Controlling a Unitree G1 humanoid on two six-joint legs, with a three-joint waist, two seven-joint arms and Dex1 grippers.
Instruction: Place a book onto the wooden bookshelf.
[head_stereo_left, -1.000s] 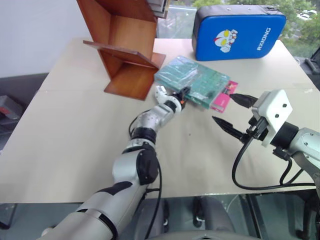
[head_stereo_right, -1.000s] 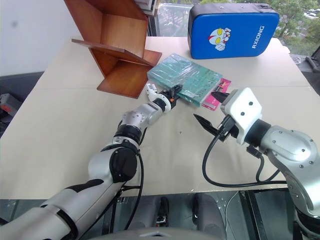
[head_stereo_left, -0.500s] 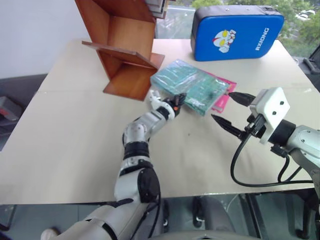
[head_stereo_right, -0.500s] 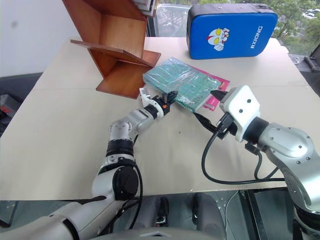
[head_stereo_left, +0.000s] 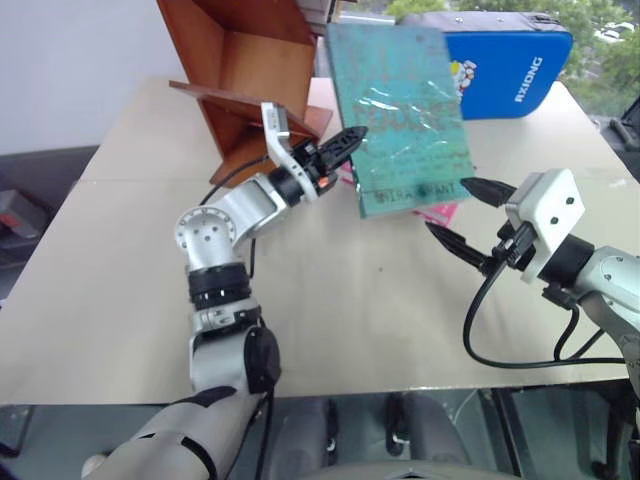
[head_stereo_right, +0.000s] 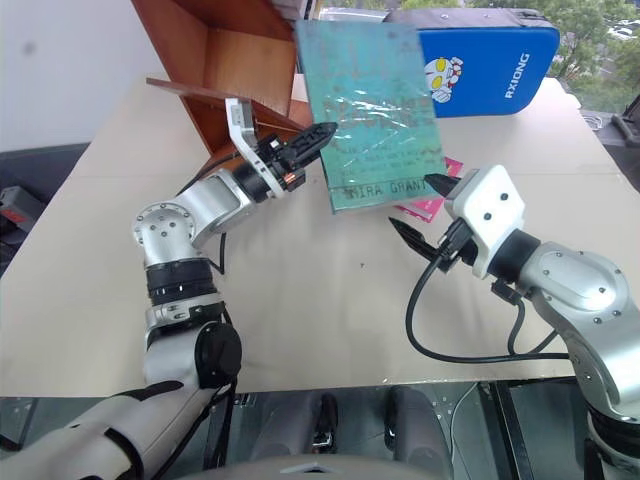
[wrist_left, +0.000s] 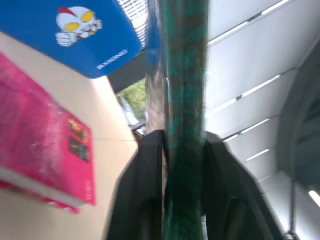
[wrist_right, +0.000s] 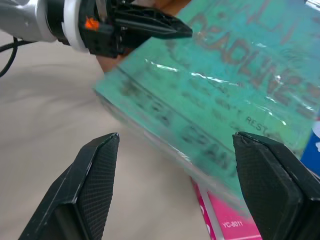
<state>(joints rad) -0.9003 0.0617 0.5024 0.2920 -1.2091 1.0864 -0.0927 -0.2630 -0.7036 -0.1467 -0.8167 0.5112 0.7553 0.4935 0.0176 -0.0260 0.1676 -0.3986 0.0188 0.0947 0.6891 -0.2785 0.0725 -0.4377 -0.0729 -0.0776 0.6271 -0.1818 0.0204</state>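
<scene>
The teal-green book (head_stereo_left: 405, 115) hangs upright above the table, its cover facing me and its lower edge off the surface. My left gripper (head_stereo_left: 350, 135) is shut on the book's left edge; in the left wrist view its two black fingers (wrist_left: 145, 175) pinch the thin green book (wrist_left: 185, 75) between them. The wooden bookshelf (head_stereo_left: 245, 60) stands just behind and left of the book, at the table's far left. My right gripper (head_stereo_left: 450, 207) is open, a little below and right of the book, apart from it, with nothing between its fingers.
A pink book (head_stereo_left: 440, 210) lies flat on the table under the lifted book's lower corner. A blue padded case (head_stereo_left: 520, 70) stands at the back right. The beige table (head_stereo_left: 130, 260) spreads wide in front and to the left.
The left gripper has raised the teal book off the pink one and tipped it from flat to upright, drawing it back. The right arm has stayed still.
</scene>
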